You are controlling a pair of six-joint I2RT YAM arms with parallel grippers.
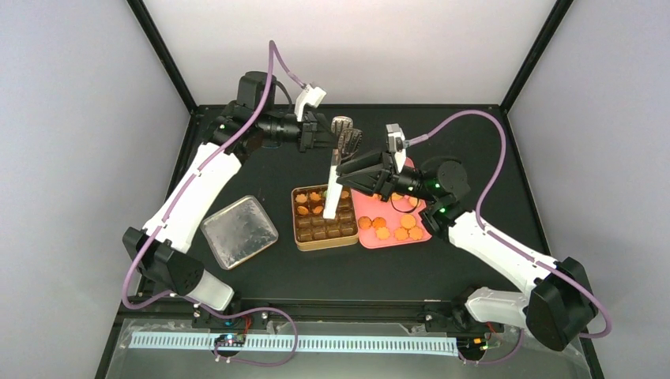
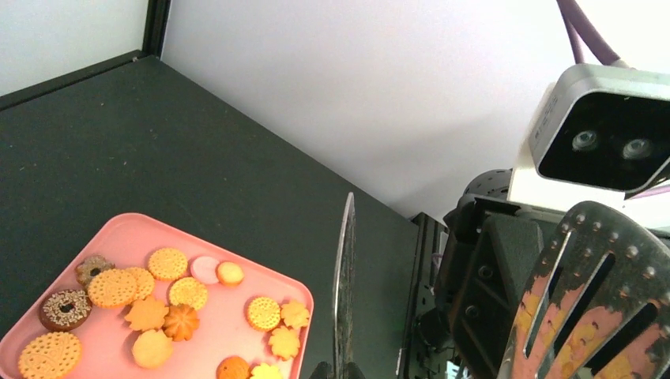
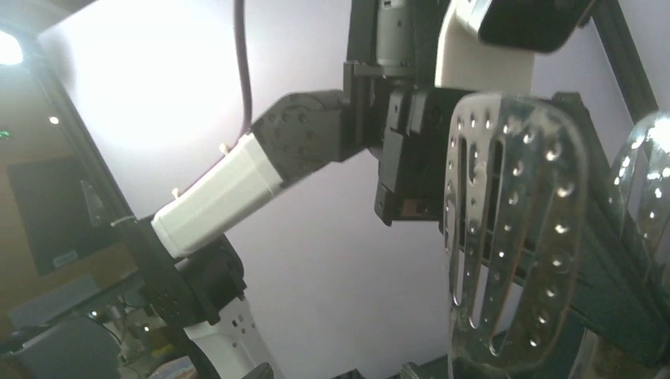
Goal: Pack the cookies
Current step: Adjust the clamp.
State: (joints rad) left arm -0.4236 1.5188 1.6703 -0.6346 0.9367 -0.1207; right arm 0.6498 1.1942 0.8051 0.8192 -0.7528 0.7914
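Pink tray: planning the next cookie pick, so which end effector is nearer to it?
Right. The right end effector hovers by the pink tray at its far-left corner; the left end effector sits farther back.

Bright, even light falls from above, and the dark worktop (image 1: 474, 142) shows only faint shadows. Left of the left pincer (image 2: 340, 369) the cookies (image 2: 113, 287) are sharp; right of it the tongs (image 2: 600, 300) blur. The right wrist view is backlit and hazy, with a bright spot (image 3: 8, 49) flaring in the corner.
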